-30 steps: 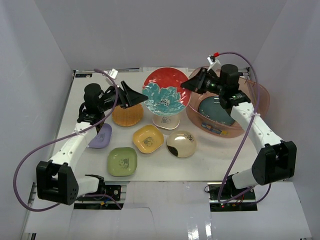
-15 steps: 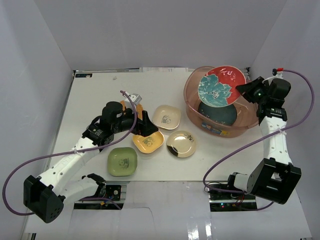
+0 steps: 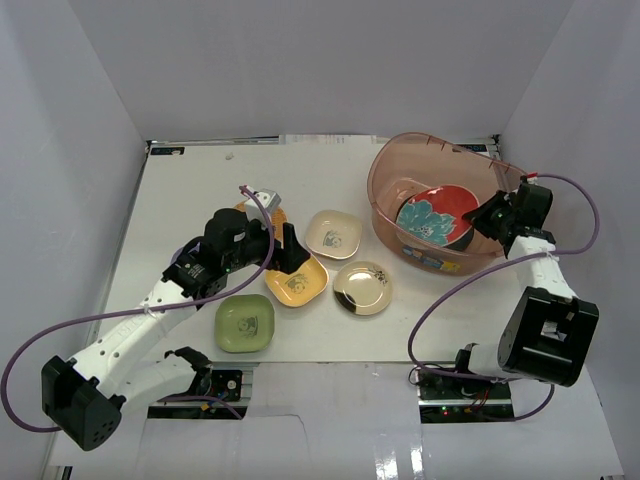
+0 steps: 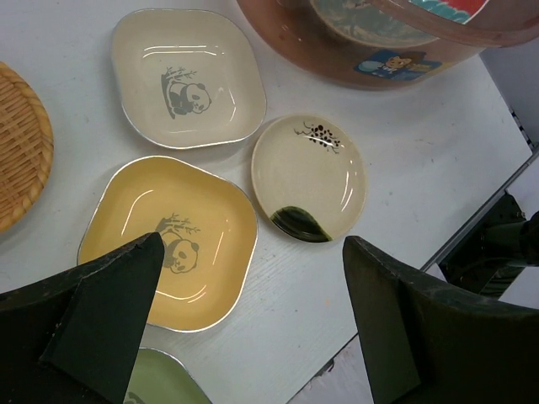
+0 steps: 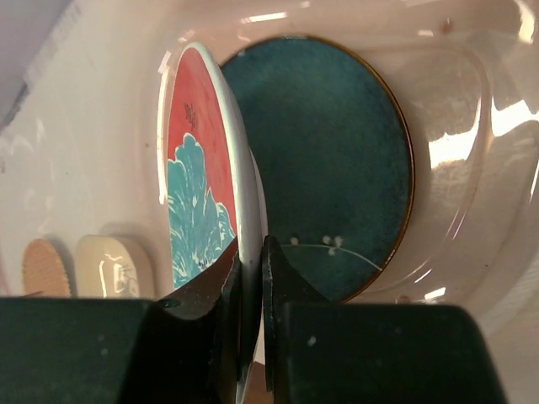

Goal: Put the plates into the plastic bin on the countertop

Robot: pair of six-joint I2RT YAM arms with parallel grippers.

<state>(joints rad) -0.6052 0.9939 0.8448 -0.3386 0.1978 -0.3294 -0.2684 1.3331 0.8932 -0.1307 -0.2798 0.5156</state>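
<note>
The left gripper [image 4: 253,252] stayed wide open and empty above the yellow plate [image 4: 168,240], apparently ready to take it. To the right, the right gripper [image 5: 251,261], clamped on the rim of the red flowered plate [image 5: 198,194], had lowered it into the bin [image 3: 400,160] over the teal plate [image 5: 337,160]. Letting go seemed next.

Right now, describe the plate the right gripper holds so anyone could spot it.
Look inside the pinkish plastic bin on the right. The right gripper pinches the rim of a tilted red plate. Its teal flower distinguishes it from the neighbouring dark teal plate.
</note>
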